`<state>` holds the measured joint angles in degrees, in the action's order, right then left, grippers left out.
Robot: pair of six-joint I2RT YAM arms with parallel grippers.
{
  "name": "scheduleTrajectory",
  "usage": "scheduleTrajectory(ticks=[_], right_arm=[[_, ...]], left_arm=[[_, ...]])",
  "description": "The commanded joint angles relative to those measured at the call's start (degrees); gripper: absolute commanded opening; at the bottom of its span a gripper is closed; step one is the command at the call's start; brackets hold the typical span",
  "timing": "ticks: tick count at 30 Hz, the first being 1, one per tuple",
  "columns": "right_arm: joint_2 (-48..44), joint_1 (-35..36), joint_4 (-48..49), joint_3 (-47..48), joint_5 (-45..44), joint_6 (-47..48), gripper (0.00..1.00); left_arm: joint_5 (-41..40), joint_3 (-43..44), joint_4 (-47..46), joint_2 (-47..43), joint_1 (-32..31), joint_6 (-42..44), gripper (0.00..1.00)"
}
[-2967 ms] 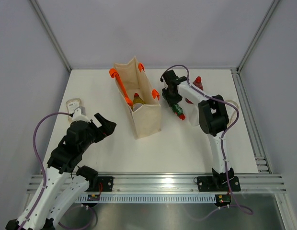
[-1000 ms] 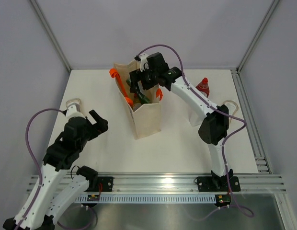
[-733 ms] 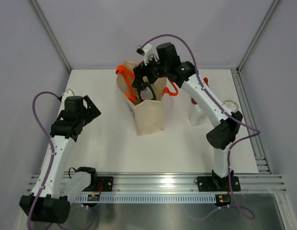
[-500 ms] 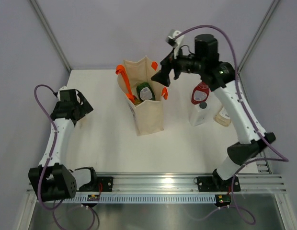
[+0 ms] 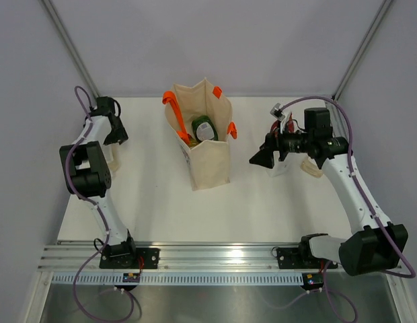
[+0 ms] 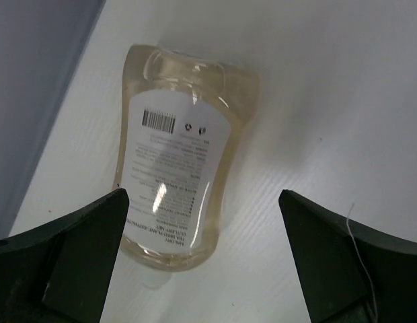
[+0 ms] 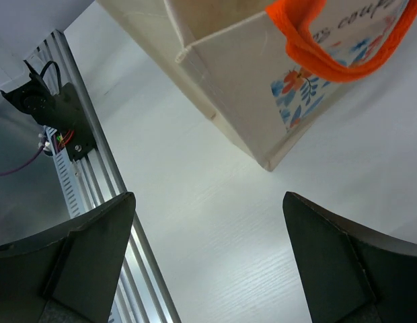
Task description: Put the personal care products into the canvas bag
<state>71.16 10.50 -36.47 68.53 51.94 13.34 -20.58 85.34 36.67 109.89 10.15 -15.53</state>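
Note:
The canvas bag (image 5: 208, 158) stands upright at mid-table with orange handles (image 5: 169, 101). A dark green bottle (image 5: 204, 128) sits inside it. My right gripper (image 5: 259, 156) hangs open and empty to the bag's right, apart from it. The right wrist view shows the bag (image 7: 235, 81), its floral print (image 7: 306, 94) and the open right gripper (image 7: 208, 262). A white bottle (image 5: 281, 168) and a pale beige item (image 5: 311, 168) stand behind that arm. My left gripper (image 5: 116, 134) is at the far left, open over a pale clear bottle (image 6: 178, 195) that lies flat, nearer the left finger (image 6: 67, 259).
The left wall (image 6: 33, 87) runs close beside the pale bottle. The aluminium rail (image 5: 215, 256) with both arm bases lines the near edge, and it also shows in the right wrist view (image 7: 87, 188). Open white tabletop (image 5: 249, 208) lies in front of the bag.
The right gripper let the dark green bottle go in the bag and drew back to the right and up. The left arm swung out to the far-left corner over the pale bottle.

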Motion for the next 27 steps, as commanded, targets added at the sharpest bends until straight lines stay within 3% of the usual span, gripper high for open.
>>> scheduleTrajectory(ticks=[1, 9, 10, 13, 14, 17, 19, 20, 23, 27], right_arm=[[-3.4, -4.0, 2.0, -0.2, 6.8, 0.4, 0.99], [-1.5, -10.1, 3.8, -1.3, 15.6, -3.6, 0.99], [-1.7, -10.1, 3.8, -1.6, 15.7, -3.6, 1.0], [-2.7, -12.8, 4.3, -2.5, 16.4, -4.6, 1.0], [-3.1, -13.2, 5.5, -2.9, 16.7, -5.2, 0.99], [-4.4, -15.2, 6.1, -3.5, 17.4, -6.4, 1.0], [-5.6, -16.4, 5.8, -3.7, 17.2, -6.5, 0.99], [-6.0, -16.7, 5.5, -3.8, 17.0, -6.5, 0.99], [-7.9, -17.9, 5.4, -4.3, 16.9, -6.6, 0.99], [-9.6, -18.6, 5.0, -5.2, 16.3, -6.3, 1.0]], left_arm=[[-6.6, 7.4, 7.9, 7.8, 0.2, 4.3, 0.99], [-9.1, 5.2, 10.4, 14.8, 0.2, 4.9, 0.96], [-8.3, 5.3, 10.4, 14.9, 0.2, 6.8, 0.93], [-5.8, 5.5, 11.7, 14.4, 0.5, 7.4, 0.68], [-1.3, 5.1, 11.5, 12.9, 0.7, 7.7, 0.48], [10.4, 4.8, 12.6, 10.9, 0.7, 6.0, 0.23], [17.8, 1.8, 10.6, 9.1, 0.5, 4.2, 0.17], [26.4, 0.3, 9.5, 7.0, 0.5, 3.5, 0.15], [41.2, -5.9, 4.0, 4.2, 0.7, -0.4, 0.03], [53.7, -13.1, -5.0, 1.3, 0.5, -6.4, 0.02]])
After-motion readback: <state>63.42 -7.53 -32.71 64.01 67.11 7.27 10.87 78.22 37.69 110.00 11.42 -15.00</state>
